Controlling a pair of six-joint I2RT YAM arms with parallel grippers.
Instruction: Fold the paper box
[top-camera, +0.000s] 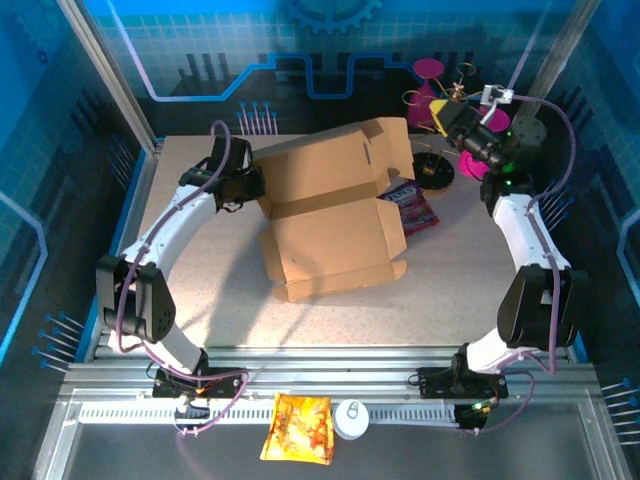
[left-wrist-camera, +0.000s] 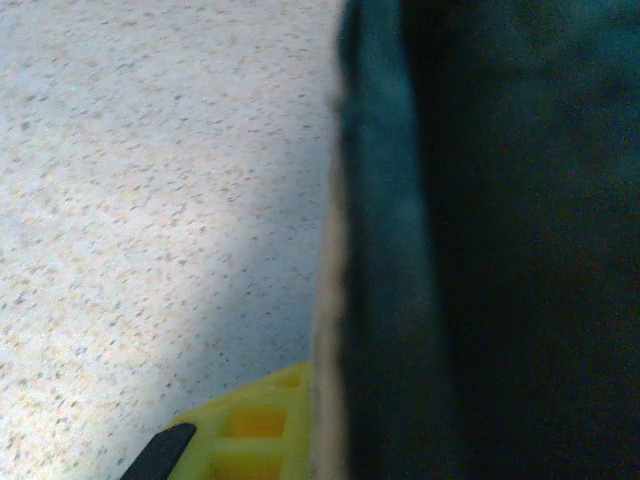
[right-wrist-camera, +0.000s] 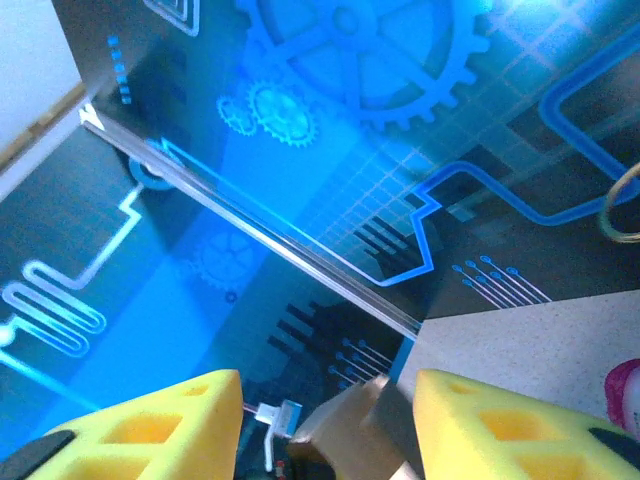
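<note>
The paper box is a large brown cardboard sheet with creased flaps, lying half-folded in the middle of the table, its back panel raised. My left gripper is shut on its left edge. In the left wrist view one yellow finger presses against the cardboard edge, and the dark panel hides the other finger. My right gripper hangs raised just off the box's back right corner. Its yellow fingers stand apart, open, and a cardboard corner shows in the gap beyond them.
A purple snack packet lies against the box's right side. A black round base and magenta and yellow pieces stand at the back right. An orange-yellow snack bag and a white disc rest on the near rail.
</note>
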